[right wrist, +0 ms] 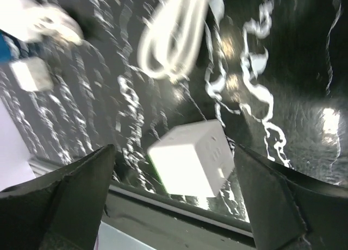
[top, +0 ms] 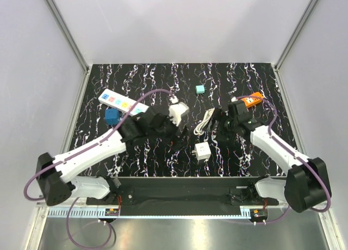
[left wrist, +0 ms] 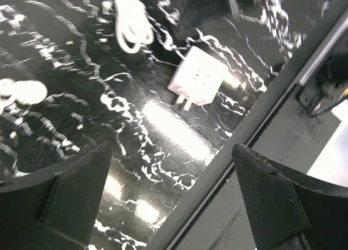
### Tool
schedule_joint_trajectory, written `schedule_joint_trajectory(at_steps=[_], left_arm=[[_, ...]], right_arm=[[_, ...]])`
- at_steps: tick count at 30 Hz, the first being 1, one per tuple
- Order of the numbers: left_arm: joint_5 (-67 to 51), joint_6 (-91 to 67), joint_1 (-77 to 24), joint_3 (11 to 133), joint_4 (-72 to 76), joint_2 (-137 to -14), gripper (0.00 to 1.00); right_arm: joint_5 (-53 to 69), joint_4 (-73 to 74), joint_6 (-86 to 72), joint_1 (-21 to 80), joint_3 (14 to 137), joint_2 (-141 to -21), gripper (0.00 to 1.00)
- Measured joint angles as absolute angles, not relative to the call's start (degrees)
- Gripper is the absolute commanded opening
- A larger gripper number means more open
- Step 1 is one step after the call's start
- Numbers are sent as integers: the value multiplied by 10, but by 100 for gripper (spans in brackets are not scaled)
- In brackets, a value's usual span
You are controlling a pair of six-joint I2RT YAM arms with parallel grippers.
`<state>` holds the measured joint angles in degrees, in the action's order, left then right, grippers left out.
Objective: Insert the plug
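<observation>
Table (top: 136, 79): black with white veining, walled by pale panels.
Left arm (top: 92, 151) and right arm (top: 274, 145): white-cased, both reaching toward mid-table.
White strip with coloured buttons (top: 122, 102): far left, lying diagonally.
Orange power strip (top: 252, 99): far right, partly behind the right arm.
Left gripper (left wrist: 169, 152): fingers spread wide, holding nothing.
Right gripper (right wrist: 174, 151): fingers spread wide, holding nothing.
Coiled white cable (top: 205, 121): just beside the right gripper.
The plug (top: 202, 151): white cube, lay loose on the table near its front edge, between the two grippers and touching neither; its prongs (left wrist: 183, 102) showed in the left wrist view.
Blue block (top: 111, 117): just beside the white strip.
Teal cube (top: 200, 89): far centre, well apart from the rest.
</observation>
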<state>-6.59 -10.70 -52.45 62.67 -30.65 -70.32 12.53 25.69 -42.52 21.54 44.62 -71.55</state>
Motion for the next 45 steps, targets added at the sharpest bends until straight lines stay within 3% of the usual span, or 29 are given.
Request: schedule_joint_trajectory(at_steps=[11,16,25,35,37,40,41,43,45], left_arm=[[-121,-27,-566,684,-237,-915,93],[-137,-7,-572,731,-221,-1013,92],[-135,19,-602,734,-215,-1044,95],[-129,30,-602,725,-192,-1067,84],[-123,31,-603,718,-191,-1072,76],[-117,32,-603,714,-189,-1075,38],[-114,35,-603,714,-187,-1075,15],[-111,37,-603,714,-185,-1075,2],[-111,34,-603,714,-189,-1074,0]], right_arm=[[125,329,-350,30,583,-662,100],[130,350,-334,24,620,-628,100],[131,368,-319,14,631,-599,99],[130,389,-312,14,643,-585,100],[130,389,-312,14,643,-583,100],[130,389,-312,14,644,-578,100],[130,389,-312,14,644,-576,100],[131,389,-309,14,645,-574,100],[134,389,-302,14,645,-573,100]])
